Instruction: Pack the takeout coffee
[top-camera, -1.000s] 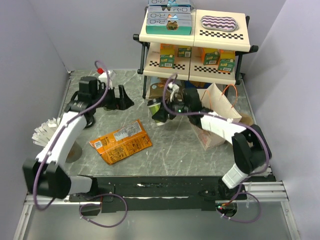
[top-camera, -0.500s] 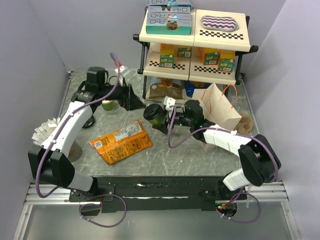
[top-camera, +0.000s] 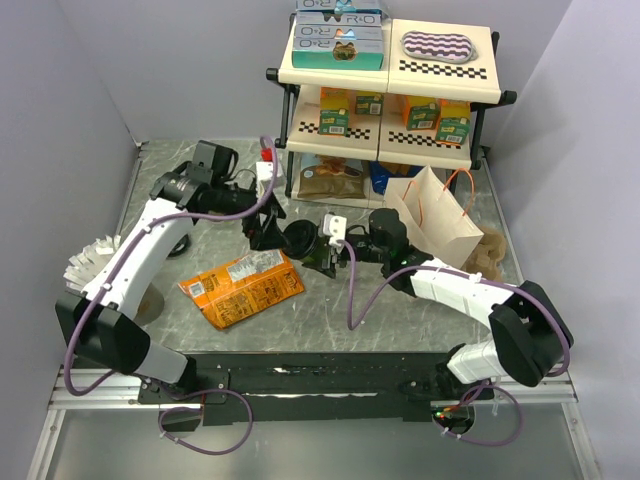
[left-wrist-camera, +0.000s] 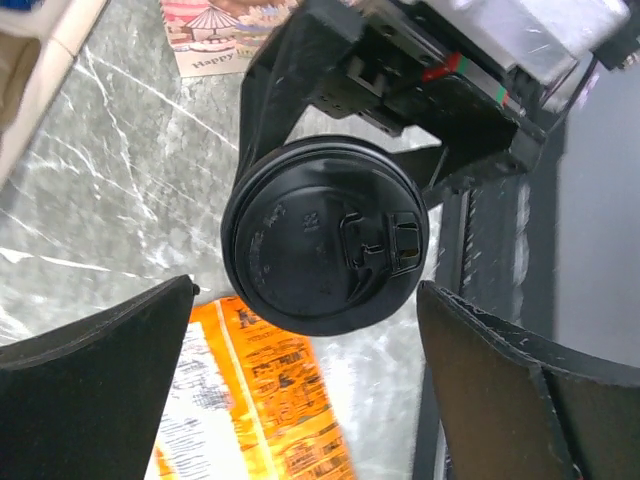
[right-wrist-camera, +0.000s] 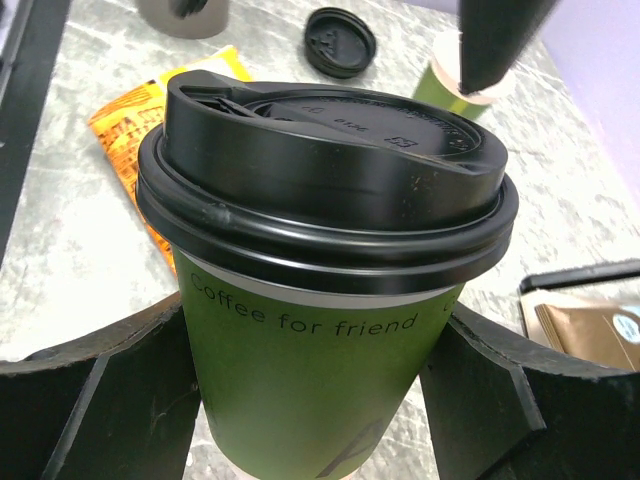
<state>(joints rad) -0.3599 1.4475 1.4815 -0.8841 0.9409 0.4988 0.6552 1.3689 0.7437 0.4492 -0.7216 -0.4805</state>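
right pincer (right-wrist-camera: 312, 400): clamped on the takeout coffee (right-wrist-camera: 310, 350), one finger (right-wrist-camera: 90, 400) on each side of the green wall, below the lid.
cup text: "Coffee for friend", printed on the green paper just under the lid rim.
lid (right-wrist-camera: 325, 180): black plastic, seated on the cup. Embossed marks on top are too small to read.
cup position: in the top view the takeout coffee (top-camera: 298, 238) is off the surface and tipped on its side, lid end toward the left pincer. It sits between the shelf front and the orange packet, left of the paper bag and outside it.
left pincer (top-camera: 265, 228): spread wide, holding nothing. In its wrist view the fingers (left-wrist-camera: 90, 390) stand either side of the lid (left-wrist-camera: 325, 235), apart from it.
orange packet (top-camera: 242, 285): flat on the surface, near side of the cup. Print too small to read.
paper bag's printed side: "Happy" legible along its edge, rest cut off.
loose lid (right-wrist-camera: 340, 40): black, flat on the surface beyond the packet.
lidless green cup (right-wrist-camera: 440, 88): upright near the loose lid, cream rim, partly behind a dark finger.
paper bag (top-camera: 440, 215): pale, orange handles, top open, just in front of the shelf.
shelf (top-camera: 390, 75): three tiers, checker strips on the edges.
boxes (top-camera: 338, 38): on the top tier, large letters look like "R+O". Print on the middle-tier boxes is unreadable.
surface (top-camera: 330, 320): grey, marbled.
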